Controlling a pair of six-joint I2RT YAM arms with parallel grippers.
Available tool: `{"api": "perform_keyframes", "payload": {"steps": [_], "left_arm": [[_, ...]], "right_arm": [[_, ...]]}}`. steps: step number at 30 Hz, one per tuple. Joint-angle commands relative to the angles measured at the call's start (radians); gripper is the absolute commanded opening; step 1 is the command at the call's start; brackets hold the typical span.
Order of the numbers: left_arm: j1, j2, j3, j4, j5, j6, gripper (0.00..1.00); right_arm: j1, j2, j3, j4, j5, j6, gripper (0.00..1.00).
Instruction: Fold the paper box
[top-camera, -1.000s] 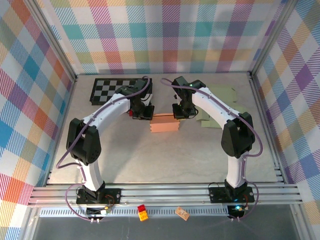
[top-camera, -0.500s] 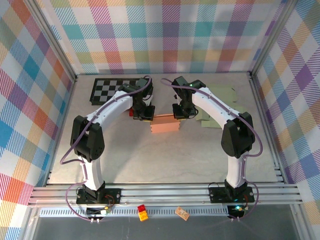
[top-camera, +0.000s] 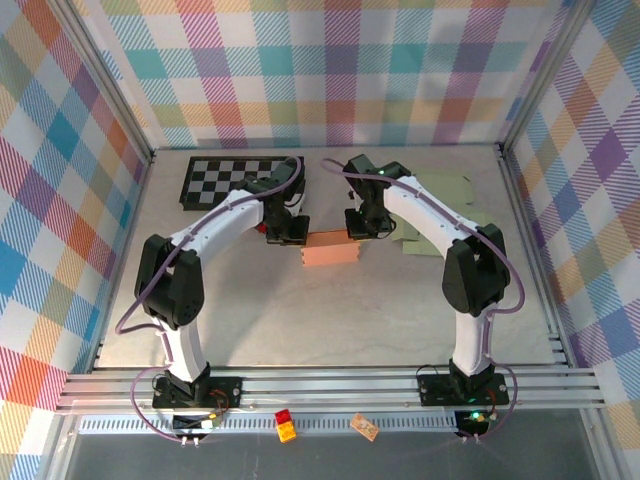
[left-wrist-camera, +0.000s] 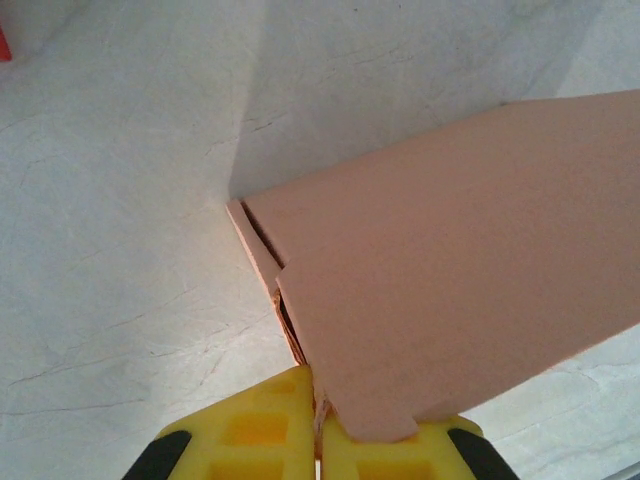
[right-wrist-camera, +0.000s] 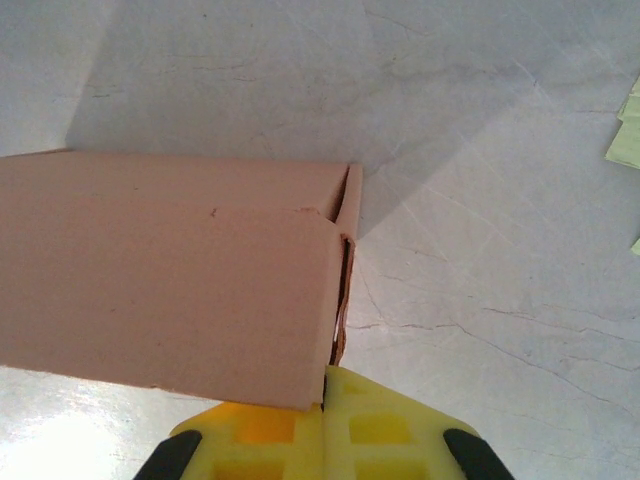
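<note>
The paper box (top-camera: 330, 248) is a pale pink cardboard shape lying on the table between the two arms. My left gripper (top-camera: 291, 232) is at its left end. In the left wrist view the yellow fingertips (left-wrist-camera: 255, 430) are shut on the thin end wall of the paper box (left-wrist-camera: 440, 270), and a flap overhangs them. My right gripper (top-camera: 357, 226) is at the right end. Its yellow fingertips (right-wrist-camera: 390, 425) are pressed together at the bottom edge of the end wall of the paper box (right-wrist-camera: 170, 290).
A black-and-white checkerboard (top-camera: 225, 178) lies at the back left. Pale green paper sheets (top-camera: 440, 210) lie at the back right, close to the right arm. A small red object (top-camera: 264, 226) sits just left of the left gripper. Plaid walls enclose the table.
The left arm's elbow has swayed slightly out and back. The box and both grippers stay where they were, both still shut.
</note>
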Motion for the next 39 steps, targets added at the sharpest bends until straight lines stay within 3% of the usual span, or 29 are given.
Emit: {"api": "perform_keyframes", "payload": {"steps": [1,4,13,17,21,29,39], "left_arm": [[-0.025,-0.017,-0.047,0.005,-0.023,-0.017,0.08],[-0.034,-0.024,-0.067,0.016,-0.052,-0.011,0.08],[-0.045,-0.037,-0.1,0.037,-0.112,-0.014,0.08],[-0.046,-0.036,-0.099,0.036,-0.117,-0.014,0.08],[-0.048,-0.034,-0.095,0.034,-0.119,-0.012,0.08],[-0.051,-0.028,-0.091,0.028,-0.125,-0.01,0.09],[-0.052,-0.021,-0.074,0.022,-0.125,-0.008,0.11]], "right_arm": [[0.014,-0.012,-0.023,0.0,0.0,0.008,0.0],[0.015,-0.038,-0.038,0.007,0.002,0.026,0.0],[0.003,-0.156,-0.106,0.024,-0.106,0.163,0.43],[-0.027,-0.229,-0.168,0.081,-0.193,0.269,0.53],[-0.078,-0.319,-0.274,0.265,-0.31,0.474,0.63],[-0.145,-0.325,-0.4,0.557,-0.462,0.889,0.7],[-0.178,-0.249,-0.442,0.528,-0.532,0.967,0.72]]}}
